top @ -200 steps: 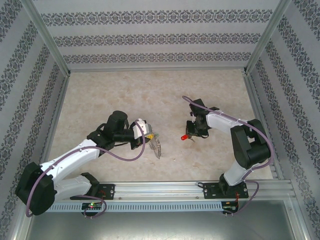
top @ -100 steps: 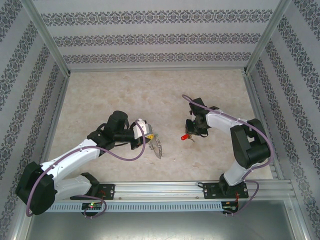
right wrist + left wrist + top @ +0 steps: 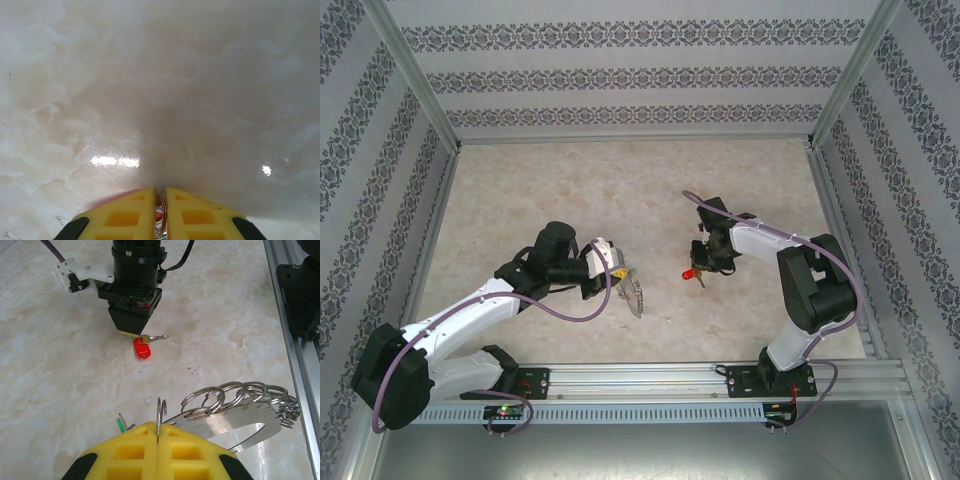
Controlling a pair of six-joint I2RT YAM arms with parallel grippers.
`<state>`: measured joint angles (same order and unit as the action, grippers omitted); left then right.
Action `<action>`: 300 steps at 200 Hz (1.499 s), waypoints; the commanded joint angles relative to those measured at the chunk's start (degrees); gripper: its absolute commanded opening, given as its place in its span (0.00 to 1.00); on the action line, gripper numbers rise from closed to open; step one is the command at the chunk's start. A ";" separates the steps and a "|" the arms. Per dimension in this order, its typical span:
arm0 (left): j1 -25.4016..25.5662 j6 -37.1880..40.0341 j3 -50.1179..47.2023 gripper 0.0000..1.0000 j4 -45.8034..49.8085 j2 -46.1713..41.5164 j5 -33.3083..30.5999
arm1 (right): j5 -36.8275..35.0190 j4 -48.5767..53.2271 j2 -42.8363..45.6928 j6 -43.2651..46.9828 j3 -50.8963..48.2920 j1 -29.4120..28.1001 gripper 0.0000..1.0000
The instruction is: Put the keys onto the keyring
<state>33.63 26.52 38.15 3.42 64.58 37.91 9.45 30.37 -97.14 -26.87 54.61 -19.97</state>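
Keyring [image 3: 225,415], held by the left gripper [image 3: 158,436], hung left of the middle of the table [image 3: 520,190], nearer its near edge than its far one. The yellow fingers [image 3: 130,455] were pressed together on one thin wire loop of it. The flat grey hoop with its row of small rings stretched out to their right. A sliver of the green key [image 3: 121,424] showed just beside those fingers; whether it sat on the hoop could not be told.

The red key [image 3: 142,349] was right of the table's middle, well apart from the keyring, its head on the surface and its silver blade pointing sideways. The right gripper [image 3: 131,332] stood over it, pointing down. Its fingers [image 3: 125,215] were almost together, with only a narrow slit between, around the key's metal part next to the head.
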 commanded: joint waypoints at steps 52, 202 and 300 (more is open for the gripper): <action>-0.19 -0.57 1.16 0.00 -0.12 0.63 2.23 | -1.54 0.49 1.52 0.09 0.60 0.44 0.18; -0.23 -0.26 1.17 0.00 0.37 1.41 2.74 | -0.72 0.77 3.73 0.97 -0.17 0.08 0.00; -0.16 -0.77 0.72 0.00 -0.52 2.20 3.05 | 0.81 0.33 1.62 1.46 -0.47 -0.23 0.09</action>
<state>33.63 26.52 38.15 3.86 67.20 38.96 9.39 30.37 -94.52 -26.17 54.19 -20.01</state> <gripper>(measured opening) 0.043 0.083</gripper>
